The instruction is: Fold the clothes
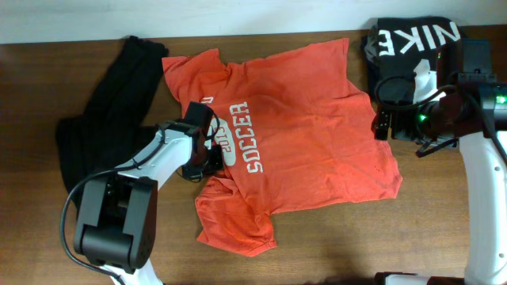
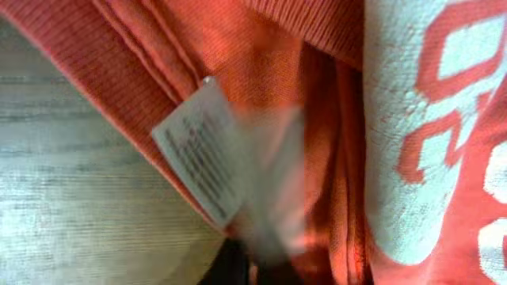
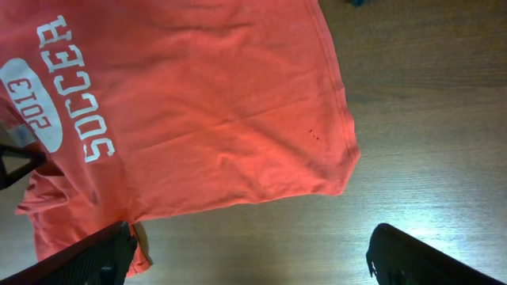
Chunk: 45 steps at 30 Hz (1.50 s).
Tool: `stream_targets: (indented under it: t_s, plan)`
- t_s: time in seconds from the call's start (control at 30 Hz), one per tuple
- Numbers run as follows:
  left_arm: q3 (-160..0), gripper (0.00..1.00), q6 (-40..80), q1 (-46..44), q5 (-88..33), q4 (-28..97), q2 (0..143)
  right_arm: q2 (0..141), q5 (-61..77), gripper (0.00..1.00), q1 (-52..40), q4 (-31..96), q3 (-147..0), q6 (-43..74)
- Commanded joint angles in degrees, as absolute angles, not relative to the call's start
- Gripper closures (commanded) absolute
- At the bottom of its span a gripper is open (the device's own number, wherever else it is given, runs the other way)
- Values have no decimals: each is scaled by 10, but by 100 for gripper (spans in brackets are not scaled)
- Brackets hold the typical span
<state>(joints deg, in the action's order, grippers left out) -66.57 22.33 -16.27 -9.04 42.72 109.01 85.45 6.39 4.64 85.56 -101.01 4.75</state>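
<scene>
Fingers of left gripper (image 1: 212, 152) closed on T-shirt (image 1: 301, 134) collar, 9 o'clock; right gripper (image 3: 252, 257) fingers wide apart, empty, 3 o'clock.

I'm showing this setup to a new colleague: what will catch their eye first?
The orange-red T-shirt with white SOCCER lettering, spread across the middle of the table, dominates. The left gripper is shut on its collar by the label, while the right gripper hangs open at the opposite edge. A black garment with white NIKE lettering lies at the top right corner.
</scene>
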Motion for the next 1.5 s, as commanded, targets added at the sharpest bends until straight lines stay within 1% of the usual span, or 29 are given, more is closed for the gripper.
stream_targets:
  t_s: [0.0,0.07,0.17,0.27,0.3,0.37,0.4,0.43,0.47,0.5,0.53,0.6,0.67,0.7,0.77,0.9,0.97,1.1,1.27,1.37,1.47]
  plan:
    - [-690,99,223,-128,-51,488,1112,850,53,2,49,850,-1008,54]
    - [-722,99,218,-98,-36,537,1112,850,53,1,49,847,-1008,54]
    - [-773,99,158,-51,-29,602,1112,850,53,1,49,843,-1008,54]
    - [-809,98,132,-15,21,656,1112,853,53,1,49,842,-1008,54]
    - [-814,97,131,-5,42,666,1112,855,53,1,49,842,-1008,54]
    - [-814,89,131,8,65,675,1112,860,53,1,49,844,-1008,54]
    - [-814,70,131,14,67,678,1112,864,53,1,49,846,-1008,54]
    - [-814,54,131,17,67,678,1112,867,53,0,49,849,-1008,54]
    - [-814,33,131,20,67,678,1112,870,53,1,49,854,-1008,54]
    - [-814,25,131,20,67,678,1112,871,53,1,49,857,-1008,55]
    - [-815,20,131,20,67,678,1112,872,53,2,49,860,-1008,55]
    - [-827,14,131,20,67,688,1112,870,53,2,49,861,-1008,55]
    - [-858,13,125,20,67,712,1112,864,53,3,49,861,-1008,66]
    - [-877,8,125,20,67,728,1112,860,53,3,49,862,-1008,65]
    - [-968,7,124,20,67,797,1111,841,52,3,49,870,-1008,65]
    - [-1075,4,118,18,65,874,1105,809,14,3,50,903,-1008,95]
    - [-1118,4,101,11,39,906,1094,782,-13,3,50,935,-1008,116]
    - [-1123,4,102,-10,17,929,1061,742,-20,2,50,973,-1008,168]
    - [-1122,3,147,-43,17,948,1013,705,-22,2,50,973,-967,220]
    - [-1094,3,190,-76,19,947,968,693,-25,1,50,962,-893,251]
    - [-1032,3,237,-99,28,929,930,692,-23,1,50,911,-803,280]
